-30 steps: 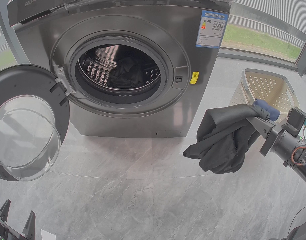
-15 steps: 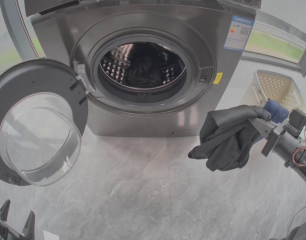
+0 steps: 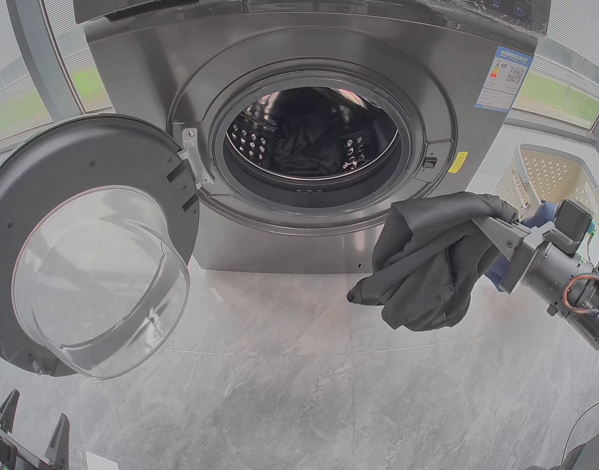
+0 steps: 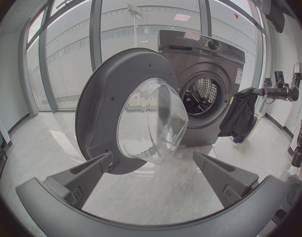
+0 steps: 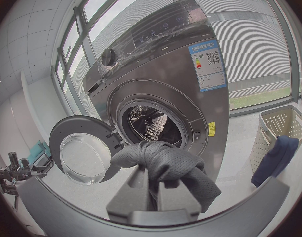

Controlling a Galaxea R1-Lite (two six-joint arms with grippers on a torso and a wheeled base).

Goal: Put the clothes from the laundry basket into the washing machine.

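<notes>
The washing machine (image 3: 149, 86) stands with its round door (image 3: 64, 164) swung open to the left. Dark clothes (image 3: 306, 141) lie inside the drum. My right gripper (image 3: 502, 230) is shut on a dark grey garment (image 3: 430, 262), which hangs above the floor in front of the washer's lower right corner. In the right wrist view the garment (image 5: 170, 162) drapes over the gripper (image 5: 153, 181). The beige laundry basket (image 3: 560, 177) sits behind it at the right, with a blue garment (image 5: 276, 158) hanging over its rim. My left gripper (image 4: 152, 158) is open and low at the near left, facing the door.
Grey tiled floor (image 3: 280, 373) stretches between me and the washer. The open door's clear bowl (image 3: 104, 275) juts out over the floor on the left. Windows run behind the washer and basket.
The head view has shifted, so the washer now sits farther right in the picture. My right gripper, still holding the grey garment, is nearer the drum opening. The left gripper is unchanged.
</notes>
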